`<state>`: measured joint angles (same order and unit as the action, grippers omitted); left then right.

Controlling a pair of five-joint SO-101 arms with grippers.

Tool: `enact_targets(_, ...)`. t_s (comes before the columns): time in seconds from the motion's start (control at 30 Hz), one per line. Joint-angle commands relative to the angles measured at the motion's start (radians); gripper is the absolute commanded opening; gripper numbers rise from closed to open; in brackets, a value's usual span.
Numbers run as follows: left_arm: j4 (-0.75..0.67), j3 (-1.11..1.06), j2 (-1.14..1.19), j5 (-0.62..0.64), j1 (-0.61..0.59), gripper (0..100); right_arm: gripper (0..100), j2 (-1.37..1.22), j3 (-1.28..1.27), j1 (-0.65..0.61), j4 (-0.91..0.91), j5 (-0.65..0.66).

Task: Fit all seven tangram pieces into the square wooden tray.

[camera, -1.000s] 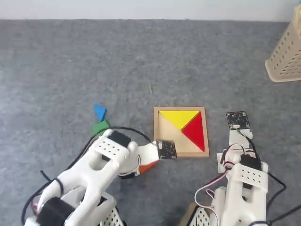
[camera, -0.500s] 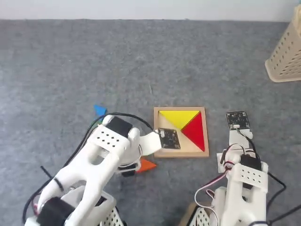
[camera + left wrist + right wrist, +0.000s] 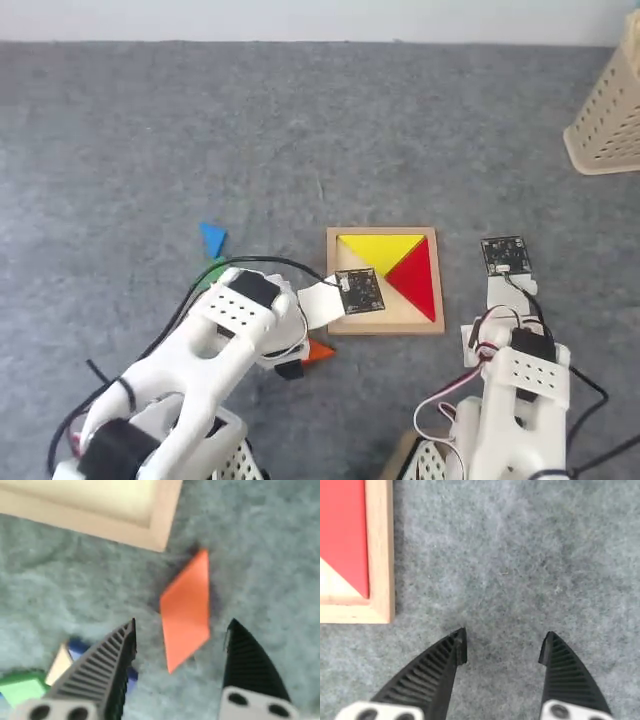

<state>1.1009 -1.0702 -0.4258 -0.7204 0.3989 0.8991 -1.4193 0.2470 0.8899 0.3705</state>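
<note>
Tray: the square wooden tray (image 3: pixel 385 231) lies flat in the middle of the grey surface (image 3: pixel 300 130).
In the tray: a yellow triangle (image 3: pixel 380 250) sits at the far side. A red triangle (image 3: pixel 418 280) sits at the right side. The two touch. Light wood shows in the other part.
Orange piece: the orange piece (image 3: pixel 186 612) lies flat on the surface, just outside the tray's near left corner.
Left claw: the left claw (image 3: pixel 182 625) is wide open, one finger on each side of the orange piece, not pinching it.
Other pieces: a blue triangle (image 3: pixel 212 238) and a green piece (image 3: pixel 213 268) lie left of the tray, apart from it.
Right claw: the right claw (image 3: pixel 505 632) is open over the surface, just beside the tray's near right corner.
Basket: a pale basket (image 3: pixel 610 110) stands at the far right edge.
</note>
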Motion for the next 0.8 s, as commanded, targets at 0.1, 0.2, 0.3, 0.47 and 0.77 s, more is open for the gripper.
enact_targets(0.1, -0.138, -0.065, 0.003, 0.011, 0.003, 27, 24.2, -0.007, 0.005, -0.016, -0.016, -0.002)
enact_targets(0.2, -0.158, -0.085, 0.003, 0.011, 0.003, 27, 24.2, -0.007, 0.005, -0.016, -0.016, -0.002)
enact_targets(0.3, -0.158, -0.09, 0.003, 0.008, 0.003, 26, 24.2, -0.007, 0.005, -0.016, -0.016, -0.002)
enact_targets(0.47, -0.158, -0.136, 0.003, 0.005, 0.066, 15, 24.2, -0.007, 0.005, -0.016, -0.016, -0.002)
enact_targets(0.77, -0.058, -0.127, -0.008, -0.011, 0.107, 6, 24.2, -0.007, 0.005, -0.016, -0.016, -0.002)
